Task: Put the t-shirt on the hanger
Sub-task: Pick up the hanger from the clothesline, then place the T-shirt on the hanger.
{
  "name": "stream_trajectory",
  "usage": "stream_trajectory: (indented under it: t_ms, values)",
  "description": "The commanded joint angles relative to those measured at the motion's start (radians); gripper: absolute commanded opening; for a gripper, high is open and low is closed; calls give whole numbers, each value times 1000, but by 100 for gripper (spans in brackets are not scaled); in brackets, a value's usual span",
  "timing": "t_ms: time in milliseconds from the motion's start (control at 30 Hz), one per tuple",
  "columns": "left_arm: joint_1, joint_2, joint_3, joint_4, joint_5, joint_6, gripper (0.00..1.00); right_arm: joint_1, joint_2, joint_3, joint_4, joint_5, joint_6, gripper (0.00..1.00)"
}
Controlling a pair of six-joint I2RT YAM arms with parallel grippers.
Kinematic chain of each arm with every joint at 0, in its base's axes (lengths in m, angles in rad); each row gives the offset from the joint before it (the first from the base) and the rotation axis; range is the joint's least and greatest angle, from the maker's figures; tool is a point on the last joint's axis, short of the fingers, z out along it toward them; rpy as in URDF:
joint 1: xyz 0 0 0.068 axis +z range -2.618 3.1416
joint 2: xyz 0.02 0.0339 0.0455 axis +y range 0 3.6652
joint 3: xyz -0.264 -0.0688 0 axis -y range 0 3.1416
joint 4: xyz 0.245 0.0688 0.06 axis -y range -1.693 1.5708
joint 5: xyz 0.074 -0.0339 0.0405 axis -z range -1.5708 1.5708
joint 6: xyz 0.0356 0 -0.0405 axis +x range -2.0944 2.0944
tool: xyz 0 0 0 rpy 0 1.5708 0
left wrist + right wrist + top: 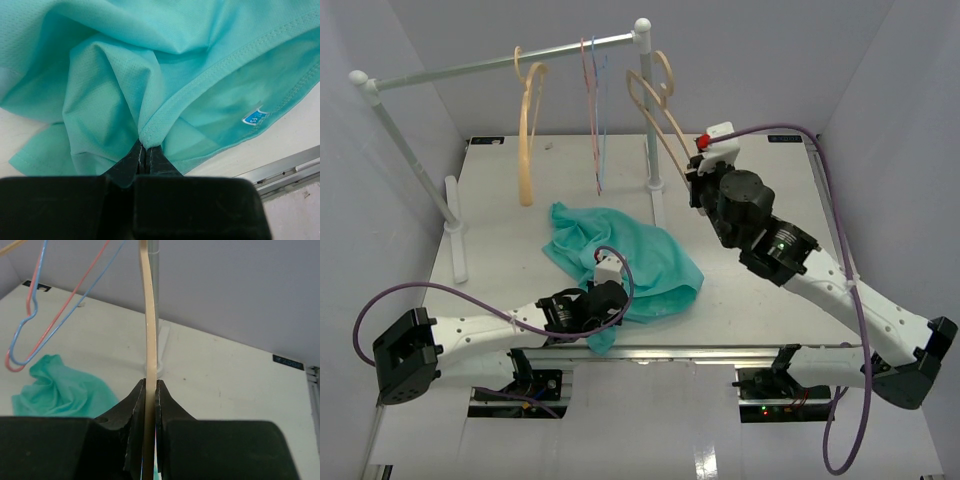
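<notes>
Two end effectors are each clamped on something. The left end effector (145,151) sits low over the near part of the tabletop (760,305), its jaws pressed together on a stitched, folded edge of the t-shirt (125,75), which bunches up just ahead of the fingertips. A small blue and white label (253,118) shows inside the cloth to the right of that grip. From the overhead view the t-shirt (620,250) lies crumpled in a teal heap on the middle of the tabletop, with its near corner under the left end effector (607,303) close to the front edge. The right end effector (150,386) is raised toward the far right, its jaws nearly together on the thin arm of the hanger (148,315), which runs straight up between the fingers. The hanger (658,105) has its hook off the rail (500,62), free in the air, beside the upright post (155,285). Further left on the rail hang the pink and blue wire hangers (596,110) and a yellower tan hanger (528,130), both well apart from the t-shirt.
</notes>
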Motion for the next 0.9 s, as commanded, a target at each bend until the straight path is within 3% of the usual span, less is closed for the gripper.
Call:
stream_trajectory:
  t_ms: [0,267,467,567,667,867]
  values:
    - [-1,-37,106,-61,-16,-34,0,-2,-196,-104,-177,-17,143,8]
    - [102,-24,273,-207,44,-12,0,-2,-517,-406,-297,-204,197,8]
    - [263,48,321,-214,106,2,0,-2,-671,-619,-203,-389,109,8]
    - [304,93,358,-217,122,13,0,-2,-778,-665,-116,-573,46,8]
    - [325,110,390,-233,131,21,0,-1,-818,-698,-84,-608,-49,8]
    - [371,132,454,-305,128,5,0,-2,-770,-647,-163,-695,-50,8]
